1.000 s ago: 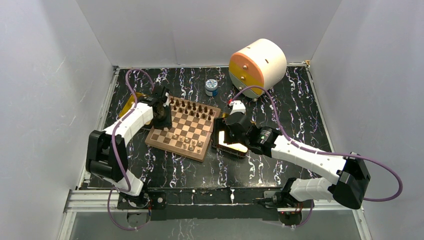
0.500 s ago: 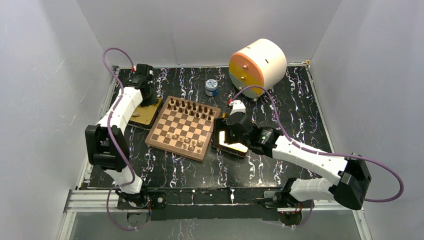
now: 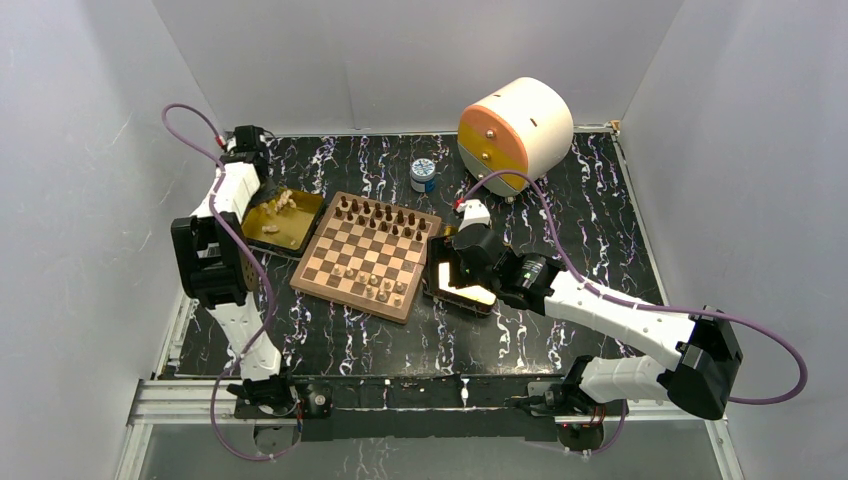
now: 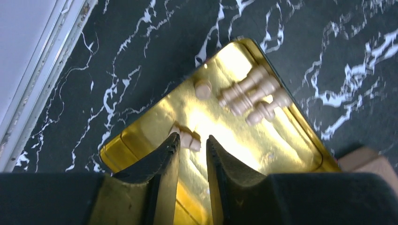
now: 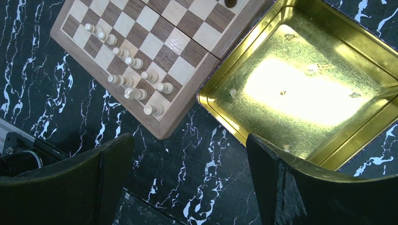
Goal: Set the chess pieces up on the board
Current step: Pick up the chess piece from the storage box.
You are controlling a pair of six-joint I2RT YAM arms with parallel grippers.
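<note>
The setup is looking well past halfway. On the square wooden chessboard (image 3: 372,252), with its light and dark checkered squares, the dark brown wooden chessmen (image 3: 385,216) are standing in what look like two full rows along the far side. The pale tan wooden chessmen (image 5: 133,62) are filling the two near rows only in part. More pale ones are waiting in the shiny gold rectangular tray (image 4: 244,140) lying on the black marbled bench (image 3: 610,230) just off the board's far-left corner: a loose cluster of toppled pieces (image 4: 253,96), one apart from it, and a single pale chessman (image 4: 187,139) nearer the arm.

The left hand (image 4: 193,140) is hanging over that tray with its fingers drawn narrow. The single chessman is lying on its side well below their tips, its long axis slanting across the gap between them. Which end is its head I cannot tell.

The right hand (image 5: 187,145) is hovering wide apart and holding nothing, over the board's near-right corner and a second gold tray (image 5: 305,93) butting against the board's right side. No chessmen are showing in that tray, so the remaining work is probably all pale pieces.
</note>
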